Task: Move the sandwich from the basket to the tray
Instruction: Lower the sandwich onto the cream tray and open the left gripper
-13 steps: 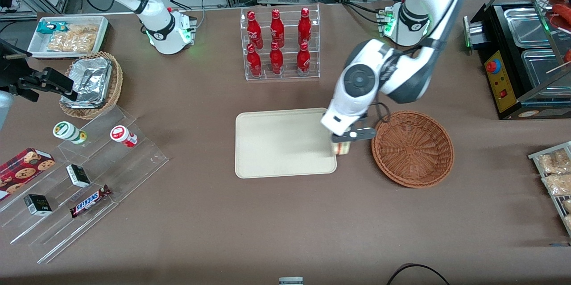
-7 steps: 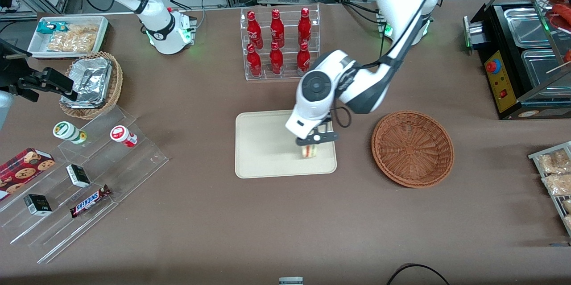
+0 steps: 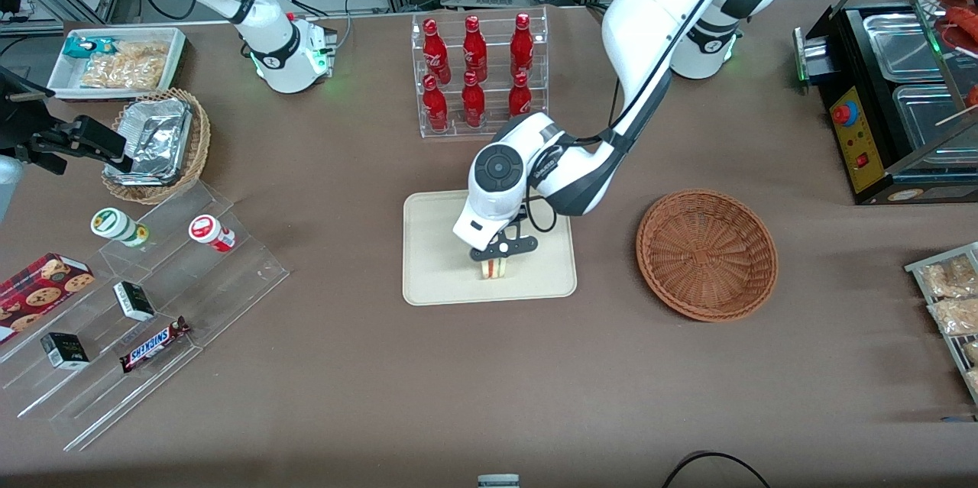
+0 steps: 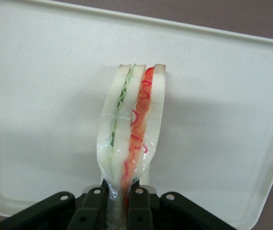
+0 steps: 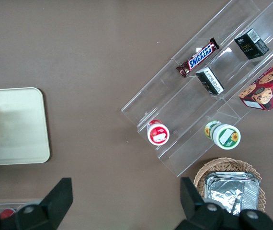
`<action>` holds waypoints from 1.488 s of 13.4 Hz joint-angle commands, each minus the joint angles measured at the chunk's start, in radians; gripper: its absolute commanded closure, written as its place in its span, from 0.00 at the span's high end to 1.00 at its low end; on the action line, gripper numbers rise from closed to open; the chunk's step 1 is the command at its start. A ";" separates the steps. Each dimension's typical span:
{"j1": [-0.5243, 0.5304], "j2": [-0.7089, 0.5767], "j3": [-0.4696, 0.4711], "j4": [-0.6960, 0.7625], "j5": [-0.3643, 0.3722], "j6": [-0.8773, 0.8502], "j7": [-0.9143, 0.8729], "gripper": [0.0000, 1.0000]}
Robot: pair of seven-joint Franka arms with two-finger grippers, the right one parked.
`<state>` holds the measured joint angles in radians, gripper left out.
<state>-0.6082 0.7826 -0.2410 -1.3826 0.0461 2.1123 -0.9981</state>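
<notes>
Sandwich (image 4: 132, 129) pinched in end effector (image 4: 119, 199) above tray (image 3: 435, 244).

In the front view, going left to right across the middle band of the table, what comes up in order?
Acrylic step shelf → tray → gripper shut on the sandwich over the tray → basket.

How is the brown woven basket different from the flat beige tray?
The round reddish-brown woven wicker basket is bowl-shaped, while the flat cream-beige tray is rectangular with rounded corners and a low rim. The basket holds nothing; over the tray, the left gripper is shut on the wrapped triangular white-bread sandwich. Both sit on the brown table.
</notes>
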 commanded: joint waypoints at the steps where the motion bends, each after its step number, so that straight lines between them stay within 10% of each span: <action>1: -0.033 0.029 0.008 0.040 0.006 -0.006 -0.027 0.01; 4: -0.044 0.040 0.009 0.040 0.008 0.003 -0.036 0.24; 5: -0.044 0.038 0.009 0.040 0.006 0.003 -0.036 0.80; 6: -0.044 0.035 0.009 0.040 0.009 0.003 -0.033 1.00; 20: 0.044 -0.270 0.045 0.027 0.097 -0.466 0.006 1.00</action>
<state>-0.5915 0.5670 -0.1985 -1.3294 0.1253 1.7232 -0.9902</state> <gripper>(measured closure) 0.000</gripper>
